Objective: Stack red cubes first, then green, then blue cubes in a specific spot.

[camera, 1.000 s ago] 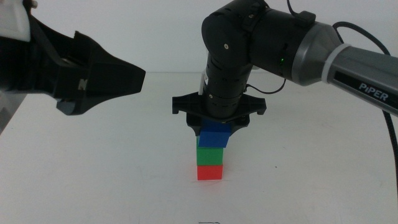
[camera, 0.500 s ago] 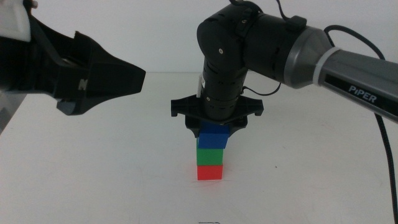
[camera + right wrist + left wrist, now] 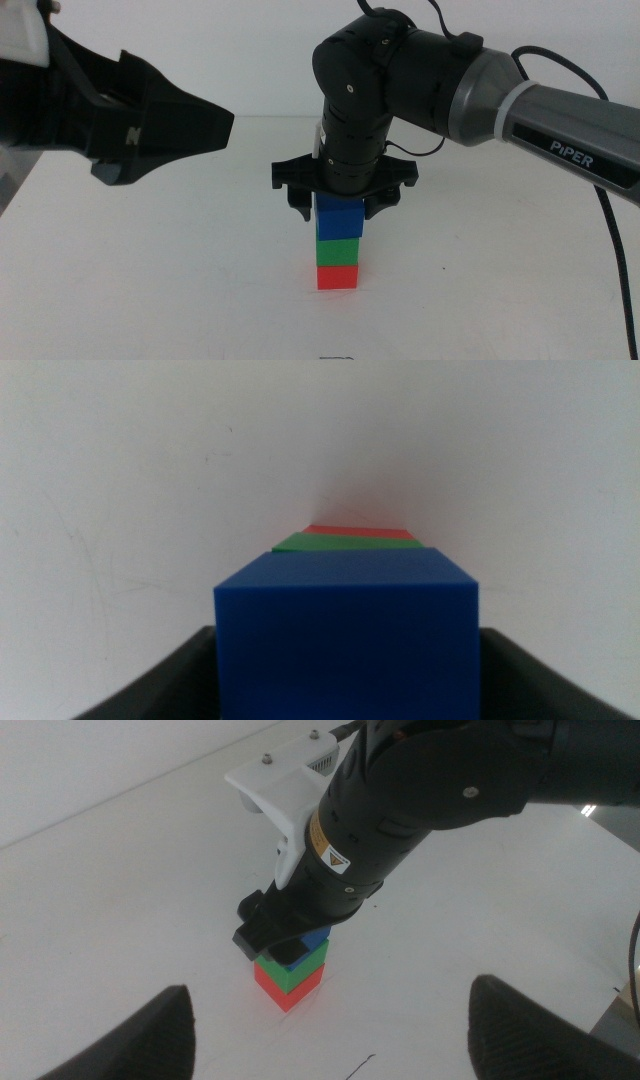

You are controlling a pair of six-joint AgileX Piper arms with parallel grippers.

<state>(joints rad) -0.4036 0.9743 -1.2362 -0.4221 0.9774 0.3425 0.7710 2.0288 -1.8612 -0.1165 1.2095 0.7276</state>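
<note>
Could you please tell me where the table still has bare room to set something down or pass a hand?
The white tabletop is bare left and right of the stack and in front of it. It is crowded at the stack: red cube, green cube, blue cube, with the right claw around the blue one. The left claw hangs open above the table's left side.

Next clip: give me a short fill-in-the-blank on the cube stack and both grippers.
1. The bottom cube of the stack is ____.
2. The green cube sits directly under the ____ cube.
3. The ____ gripper is at the top of the stack.
4. The left gripper waits with its jaws ____.

Missing words: red; blue; right; open
</note>
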